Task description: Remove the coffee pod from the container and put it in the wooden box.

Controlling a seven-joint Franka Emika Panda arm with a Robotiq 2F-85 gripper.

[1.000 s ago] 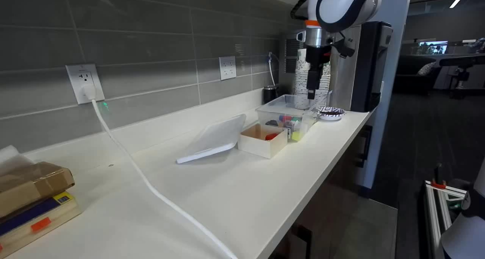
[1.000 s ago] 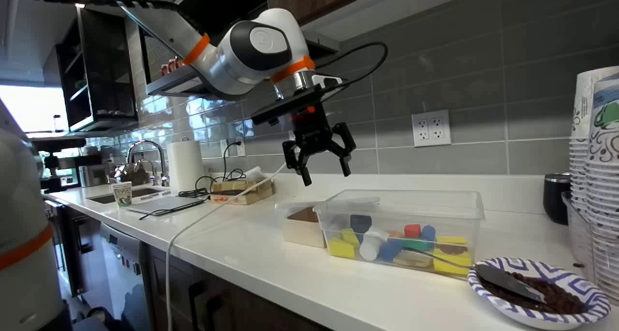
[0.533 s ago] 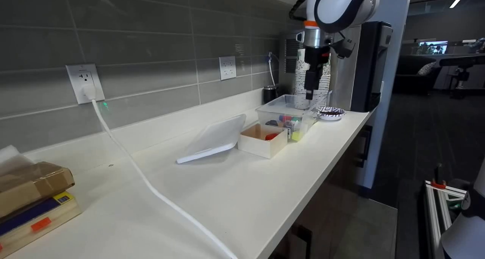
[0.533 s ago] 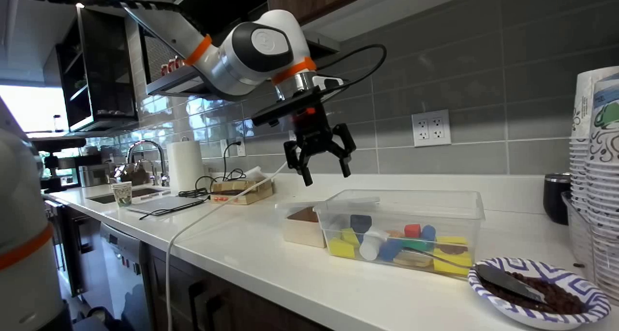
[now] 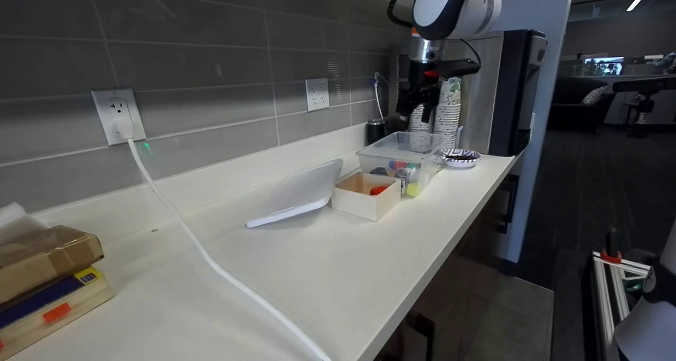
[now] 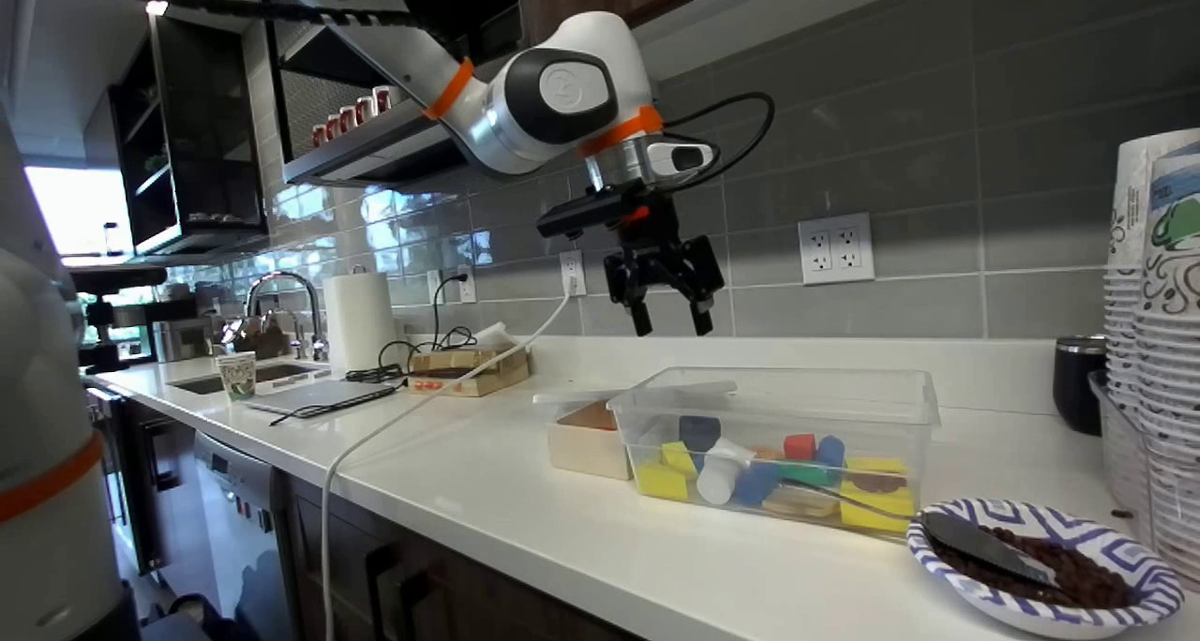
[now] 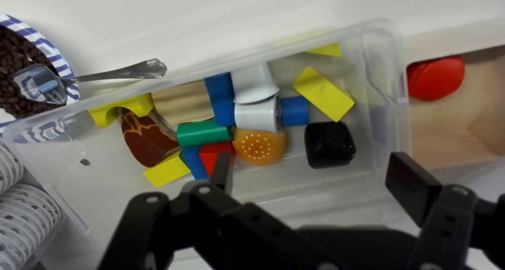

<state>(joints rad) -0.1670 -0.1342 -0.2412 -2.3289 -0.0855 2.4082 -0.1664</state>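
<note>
The clear container (image 5: 385, 152) (image 6: 905, 430) (image 7: 106, 159) stands on the counter with mixed toy pieces inside. Two white cup-shaped pieces that look like coffee pods lie in it, one showing a silvery end (image 7: 255, 115) and one behind it (image 7: 254, 82). A white pod (image 6: 722, 472) shows through the wall in an exterior view. The pale wooden box (image 5: 362, 205) (image 6: 589, 449) (image 7: 442, 132) touches or nearly touches the container's end and holds a red piece (image 7: 436, 78). My gripper (image 5: 415, 117) (image 6: 672, 320) (image 7: 313, 171) is open and empty above the container, toward its wall-side edge.
A white lid (image 5: 298, 195) leans beside the wooden box. A patterned bowl (image 6: 1045, 566) (image 7: 31, 64) with dark beans and a spoon (image 7: 114, 73) sits at the container's far end. Stacked paper cups (image 6: 1162, 369) and a black tumbler (image 6: 1080, 383) stand nearby. A black piece (image 7: 329, 144) lies in the container.
My gripper has risen slightly, turned about its vertical axis and shifted toward the tiled wall. It stays open. The container, wooden box and their contents look unmoved.
</note>
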